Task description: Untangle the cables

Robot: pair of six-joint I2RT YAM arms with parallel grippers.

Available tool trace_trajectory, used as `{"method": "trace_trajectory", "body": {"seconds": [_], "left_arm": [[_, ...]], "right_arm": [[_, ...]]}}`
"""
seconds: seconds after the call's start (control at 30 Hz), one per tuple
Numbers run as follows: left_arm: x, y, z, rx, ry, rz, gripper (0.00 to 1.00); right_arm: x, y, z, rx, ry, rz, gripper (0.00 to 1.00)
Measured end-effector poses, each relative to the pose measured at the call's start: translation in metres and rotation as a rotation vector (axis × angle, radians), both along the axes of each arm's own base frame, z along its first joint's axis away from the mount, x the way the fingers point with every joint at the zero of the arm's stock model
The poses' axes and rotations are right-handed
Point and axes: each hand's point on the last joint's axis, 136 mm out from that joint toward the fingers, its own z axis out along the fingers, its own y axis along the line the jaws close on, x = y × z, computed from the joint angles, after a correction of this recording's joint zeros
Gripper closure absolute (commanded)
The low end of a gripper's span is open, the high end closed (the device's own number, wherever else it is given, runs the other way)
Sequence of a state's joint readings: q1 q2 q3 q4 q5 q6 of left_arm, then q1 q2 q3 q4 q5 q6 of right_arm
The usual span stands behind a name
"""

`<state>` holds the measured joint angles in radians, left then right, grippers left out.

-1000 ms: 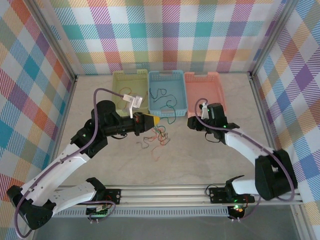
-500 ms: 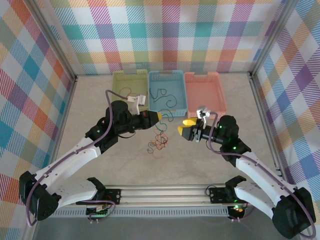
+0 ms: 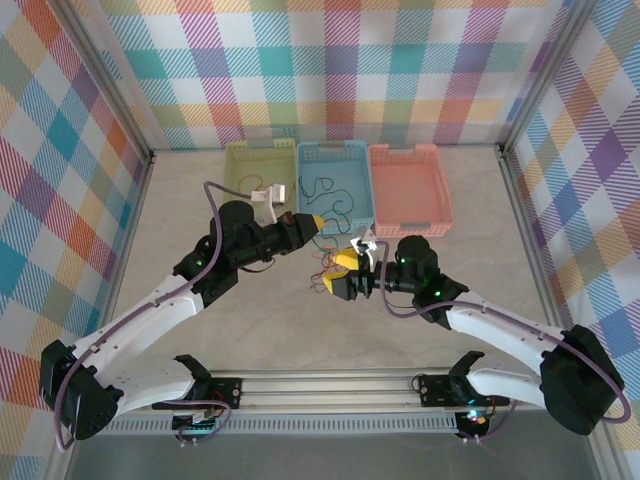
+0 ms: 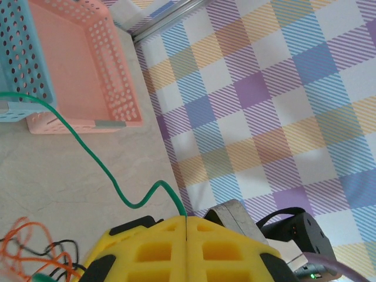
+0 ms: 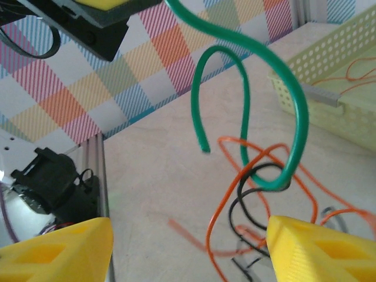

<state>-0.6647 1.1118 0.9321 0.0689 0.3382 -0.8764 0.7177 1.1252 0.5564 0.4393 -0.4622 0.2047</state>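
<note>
Tutor: Top view: the right arm has swung from the pink basket to the cables on the worktop.
Student: Wrist views?
Tutor: Left: the left jaws pinch the green cable, lifting it. Right: the right jaws are spread, flanking its hook near the orange cable.

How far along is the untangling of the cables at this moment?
Done: some cables lie in the blue basket and the yellow-green basket. In hand: the left gripper is shut on the green cable, which loops through the orange and black clump; the right gripper hangs open by it. Left: freeing the green cable and separating the clump.
</note>
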Motion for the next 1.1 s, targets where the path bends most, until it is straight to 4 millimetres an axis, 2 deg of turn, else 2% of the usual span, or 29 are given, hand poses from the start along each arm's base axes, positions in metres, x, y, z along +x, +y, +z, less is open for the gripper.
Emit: {"method": "trace_trajectory", "body": {"seconds": [0.1,0.23,0.3,0.43,0.5,0.6,0.73,0.97,1.1], "left_arm": [[0.000,0.000,0.000,-0.004,0.005,0.002,1.00],[0.001,0.001,0.000,-0.007,0.011,0.009,1.00],[0.001,0.001,0.000,-0.008,0.013,0.013,1.00],[0.002,0.003,0.001,-0.007,0.010,0.027,1.00],[0.004,0.005,0.001,-0.003,0.010,0.042,1.00],[0.007,0.007,0.008,-0.005,0.002,0.065,1.00],[0.010,0.009,0.026,-0.017,-0.021,0.083,1.00],[0.021,0.015,0.041,0.018,-0.059,0.144,1.00],[0.028,0.024,0.064,0.030,-0.122,0.189,1.00]], "right_arm": [[0.010,0.004,0.002,0.005,-0.042,-0.030,0.38],[0.025,0.012,-0.002,-0.015,-0.043,-0.052,0.56],[0.030,0.016,-0.005,-0.024,-0.035,-0.057,0.62],[0.030,0.019,-0.013,-0.042,-0.015,-0.044,0.72],[0.029,0.020,-0.017,-0.053,-0.009,-0.034,0.81],[0.028,0.020,-0.023,-0.067,0.002,-0.023,0.90],[0.028,0.022,-0.029,-0.081,0.001,-0.011,0.90],[0.030,0.022,-0.036,-0.128,-0.012,-0.008,0.96],[0.032,0.017,-0.047,-0.174,-0.010,-0.028,0.96]]}}
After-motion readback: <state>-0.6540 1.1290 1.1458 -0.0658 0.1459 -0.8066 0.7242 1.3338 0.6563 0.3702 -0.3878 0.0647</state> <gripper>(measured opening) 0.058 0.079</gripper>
